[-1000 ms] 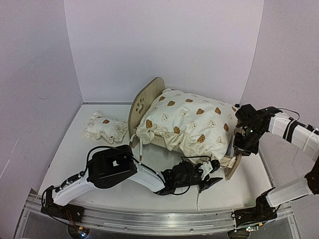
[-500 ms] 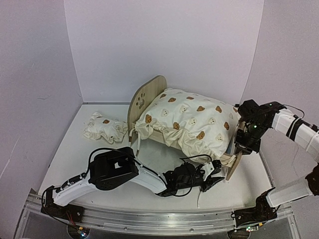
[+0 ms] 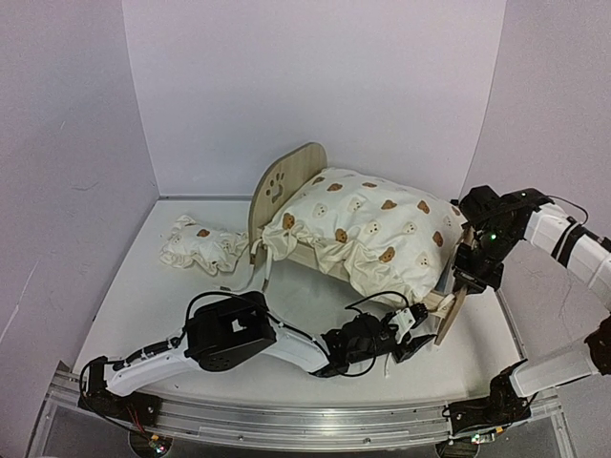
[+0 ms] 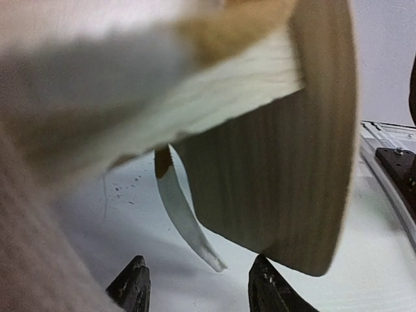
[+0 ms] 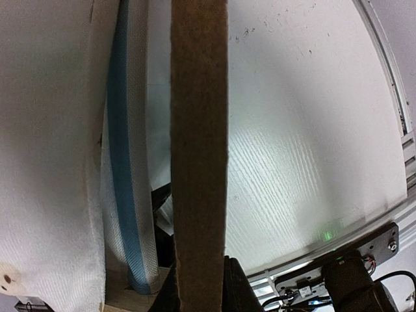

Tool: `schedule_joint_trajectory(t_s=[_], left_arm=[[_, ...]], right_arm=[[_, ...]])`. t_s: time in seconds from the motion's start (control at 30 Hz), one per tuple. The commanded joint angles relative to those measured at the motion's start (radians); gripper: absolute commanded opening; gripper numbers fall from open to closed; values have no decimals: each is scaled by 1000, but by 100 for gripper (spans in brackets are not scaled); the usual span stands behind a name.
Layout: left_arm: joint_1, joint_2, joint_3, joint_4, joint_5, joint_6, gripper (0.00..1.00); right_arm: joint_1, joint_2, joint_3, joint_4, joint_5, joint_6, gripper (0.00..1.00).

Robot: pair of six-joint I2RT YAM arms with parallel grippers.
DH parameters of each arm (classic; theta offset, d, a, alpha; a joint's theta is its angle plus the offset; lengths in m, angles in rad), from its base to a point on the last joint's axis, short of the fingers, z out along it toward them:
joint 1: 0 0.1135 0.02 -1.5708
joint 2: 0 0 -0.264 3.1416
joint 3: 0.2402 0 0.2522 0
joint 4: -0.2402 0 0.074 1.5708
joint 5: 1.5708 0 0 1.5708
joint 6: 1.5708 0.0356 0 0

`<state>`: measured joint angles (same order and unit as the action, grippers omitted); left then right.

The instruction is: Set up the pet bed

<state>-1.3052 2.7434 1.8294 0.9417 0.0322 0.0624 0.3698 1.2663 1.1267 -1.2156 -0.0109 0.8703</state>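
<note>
White table (image 3: pixel 143 296) and pale lilac walls frame the scene, and the pet bed (image 3: pixel 286 181) stands toward the back right of the table, its paw-print headboard pointing left and its footboard (image 3: pixel 447 322) nearest the arms. A large bear-print cushion (image 3: pixel 372 229) lies heaped over the frame, bulging past the near rail, so only a sliver of the blue-and-white fabric base (image 5: pixel 129 162) shows in the right wrist view. The right claw (image 3: pixel 470 279) is pressed onto the top edge of the footboard, pinching the thin wooden board between its fingers. The left claw (image 3: pixel 409 334) sits low on the table at the footboard's near corner, its fingers spread with nothing between them; ahead of it a loose cream tie (image 4: pixel 185 224) dangles beside the board. A small bear-print pillow (image 3: pixel 200 246) lies well apart, left of the headboard. The step in hand looks like seating and fastening the cushion while the frame is steadied. Next, the left claw probably has to reach forward and close on that tie without nudging the footboard; the pillow is not yet placed.
</note>
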Motion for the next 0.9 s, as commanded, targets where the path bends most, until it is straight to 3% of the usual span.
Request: schedule_joint_trajectory(t_s=[0.0, 0.3, 0.6, 0.7, 0.87], left_arm=[[7, 80, 149, -51, -52, 37, 55], [-4, 122, 245, -105, -37, 62, 61], [-6, 221, 421, -181, -142, 114, 49], [-3, 243, 462, -199, -149, 132, 42], [-3, 228, 452, -212, -185, 158, 8]], right_arm=[[4, -76, 149, 227, -214, 100, 0], [5, -60, 162, 243, -262, 129, 0], [7, -73, 159, 238, -291, 153, 0], [8, -76, 158, 236, -301, 163, 0], [8, -82, 170, 215, -293, 155, 0]])
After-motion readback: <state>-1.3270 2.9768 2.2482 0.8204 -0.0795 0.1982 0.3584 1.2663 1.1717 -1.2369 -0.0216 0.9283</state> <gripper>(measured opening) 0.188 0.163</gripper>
